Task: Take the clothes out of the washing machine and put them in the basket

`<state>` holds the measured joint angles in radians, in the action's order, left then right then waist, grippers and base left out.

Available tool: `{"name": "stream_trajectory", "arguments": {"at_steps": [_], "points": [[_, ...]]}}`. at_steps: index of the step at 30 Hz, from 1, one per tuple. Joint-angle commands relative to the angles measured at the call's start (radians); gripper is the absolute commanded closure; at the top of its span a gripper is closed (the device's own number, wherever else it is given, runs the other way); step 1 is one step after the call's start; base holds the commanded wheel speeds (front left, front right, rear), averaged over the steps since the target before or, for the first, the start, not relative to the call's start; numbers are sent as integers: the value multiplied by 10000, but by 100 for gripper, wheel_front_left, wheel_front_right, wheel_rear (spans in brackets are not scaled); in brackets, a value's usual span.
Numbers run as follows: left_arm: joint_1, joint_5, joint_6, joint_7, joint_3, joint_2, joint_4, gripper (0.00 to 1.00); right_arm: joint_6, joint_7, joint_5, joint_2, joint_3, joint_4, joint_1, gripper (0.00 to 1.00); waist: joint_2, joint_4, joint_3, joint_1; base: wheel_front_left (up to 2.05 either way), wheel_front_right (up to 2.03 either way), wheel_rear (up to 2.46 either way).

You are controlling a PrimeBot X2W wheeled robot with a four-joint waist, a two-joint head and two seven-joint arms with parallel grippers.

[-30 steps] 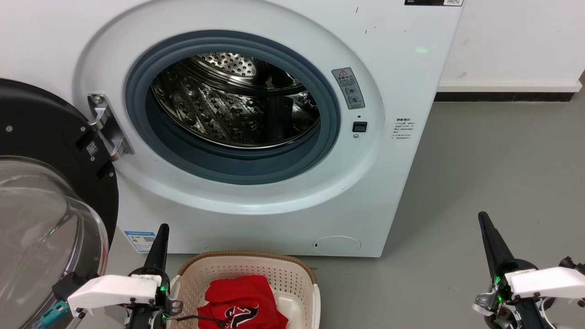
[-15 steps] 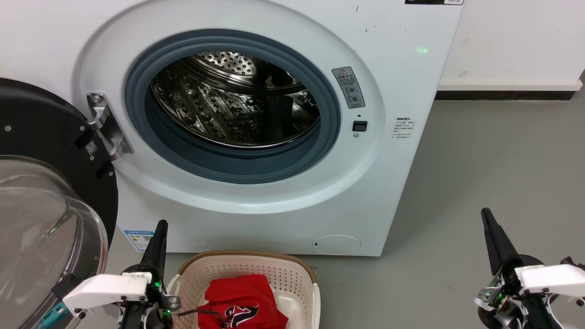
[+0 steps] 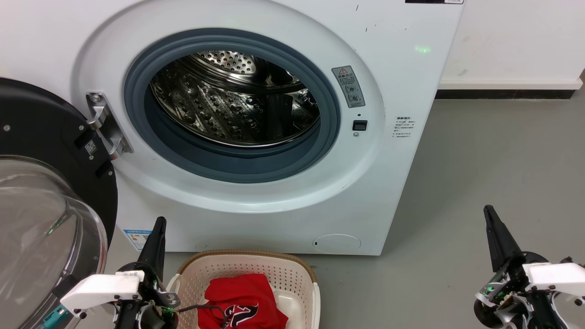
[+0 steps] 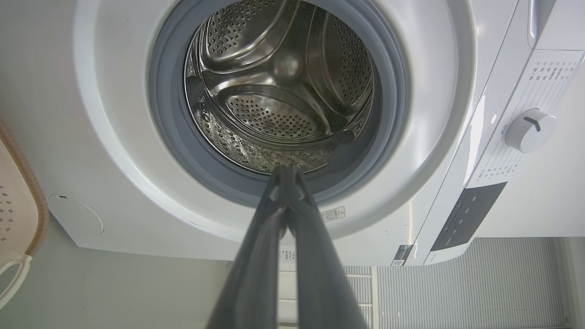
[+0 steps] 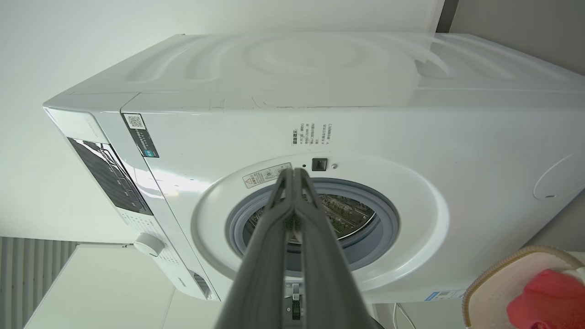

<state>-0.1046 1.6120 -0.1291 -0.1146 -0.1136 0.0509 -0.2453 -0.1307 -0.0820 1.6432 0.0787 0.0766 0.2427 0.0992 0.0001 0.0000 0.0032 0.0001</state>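
The white washing machine (image 3: 274, 192) stands with its door swung open to the left; its steel drum (image 3: 237, 100) looks bare of cloth, also in the left wrist view, drum (image 4: 283, 91). Red clothes (image 3: 242, 297) with a black-and-white logo lie in the cream basket (image 3: 292, 274) on the floor in front of the machine; the basket (image 5: 498, 278) and clothes (image 5: 548, 301) also show at the right wrist view's lower right corner. My left gripper (image 3: 159, 224) is shut and holds nothing, left of the basket. My right gripper (image 3: 488, 211) is shut, far right over the floor.
The open door (image 3: 41, 219), black-framed with a clear bulge, fills the lower left beside my left arm. Grey floor (image 3: 480, 173) spreads to the right of the machine up to a white wall with a dark skirting (image 3: 502, 96).
Both grippers have risen slightly in the head view; the right one also drifted a little right. Clothes and basket stay put.
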Motion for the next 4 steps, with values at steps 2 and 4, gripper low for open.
{"name": "stream_trajectory", "arguments": {"at_steps": [2, 4], "points": [[-81, 15, -43, -33, -38, -16, -10, 100, 0, -54, -4, -32, 24, 25, 124, 100, -1, 0, 0, -1, 0, 0, 0], [-80, 16, -43, -33, -38, -16, -9, 100, 0, -56, -16, -39, 32, 26, 125, 100, -1, 0, 0, -1, 0, 0, 0]]}}
